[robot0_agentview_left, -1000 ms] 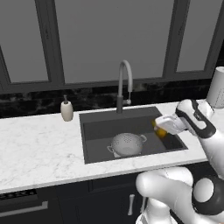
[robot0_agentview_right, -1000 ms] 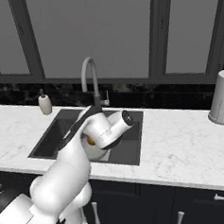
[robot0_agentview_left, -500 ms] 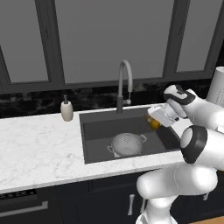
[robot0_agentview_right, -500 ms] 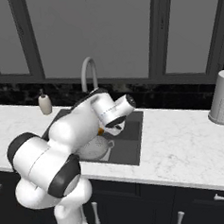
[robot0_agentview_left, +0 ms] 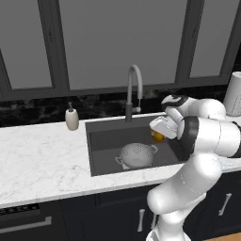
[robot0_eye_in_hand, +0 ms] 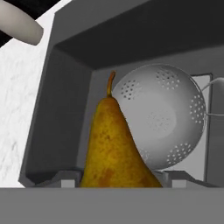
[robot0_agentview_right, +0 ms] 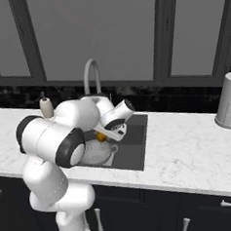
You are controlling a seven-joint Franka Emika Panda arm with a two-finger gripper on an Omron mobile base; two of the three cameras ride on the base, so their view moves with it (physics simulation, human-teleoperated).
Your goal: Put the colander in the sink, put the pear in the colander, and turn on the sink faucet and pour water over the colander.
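Note:
An orange-brown pear [robot0_eye_in_hand: 111,148] stands between my fingertips [robot0_eye_in_hand: 69,180], so my gripper [robot0_agentview_left: 160,130] is shut on it. It hangs over the right part of the dark sink [robot0_agentview_left: 104,141], above and to the right of the colander [robot0_agentview_left: 136,155]. That silver-grey, perforated colander [robot0_eye_in_hand: 168,116] sits on the sink floor just beyond the pear. From the other side, the pear [robot0_agentview_right: 102,136] shows under the gripper [robot0_agentview_right: 105,134], next to the colander [robot0_agentview_right: 98,152]. The grey gooseneck sink faucet [robot0_agentview_left: 134,89] rises behind the basin.
A white soap bottle [robot0_agentview_left: 71,118] stands on the marble counter [robot0_agentview_left: 42,160] left of the sink. A pale grey canister [robot0_agentview_right: 229,107] is at the far right by the dark backsplash. My arm's bulky white links hang over the sink's right front edge.
The arm has swung up and round, carrying the pear leftward from the sink's right rim to over the basin, closer to the colander. The colander has not moved.

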